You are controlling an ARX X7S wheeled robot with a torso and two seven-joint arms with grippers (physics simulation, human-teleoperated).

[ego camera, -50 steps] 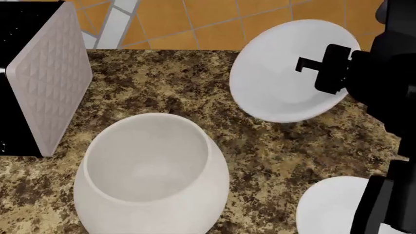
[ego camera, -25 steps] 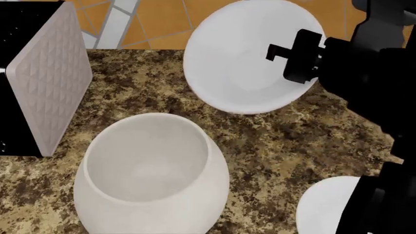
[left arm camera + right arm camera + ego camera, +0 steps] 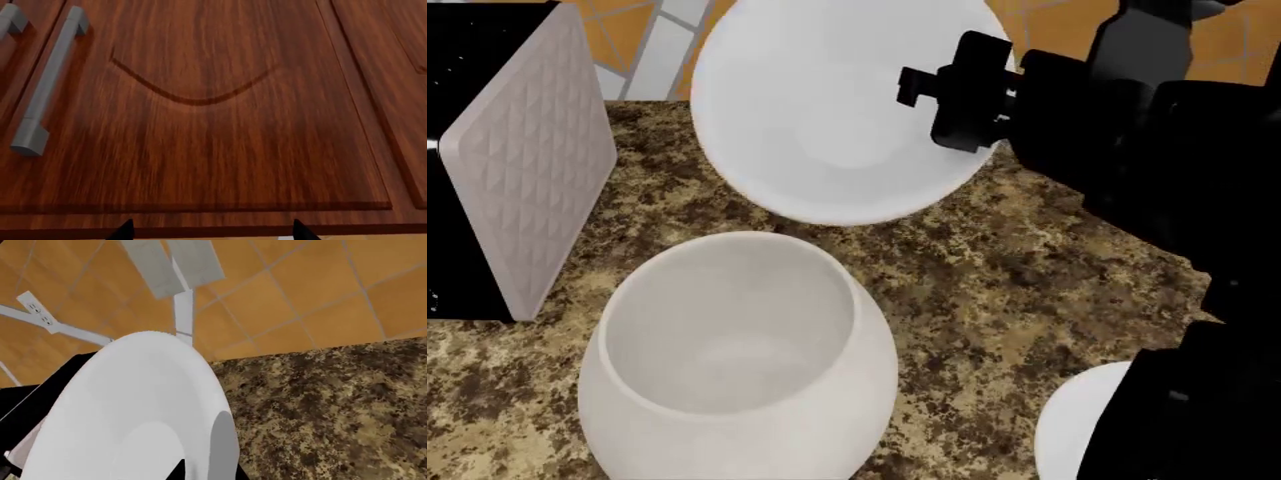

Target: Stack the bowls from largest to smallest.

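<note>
Right arm holds a white flared bowl [image 3: 827, 110] aloft over the desk's [image 3: 1014, 290] far edge.

The right arm's fingers [image 3: 948, 90] are clamped on that bowl's rim, holding it clear of the speckled surface, just beyond the big off-white globe-shaped bowl [image 3: 734, 360] near the front edge. A second flared bowl [image 3: 1081, 425] sits at the front right corner, partly hidden by the arm. A quilted box [image 3: 527, 150] stands at the left edge. The left arm's fingers [image 3: 210, 232] face a wooden cabinet door [image 3: 213, 125], tips spread apart, holding nothing.
</note>
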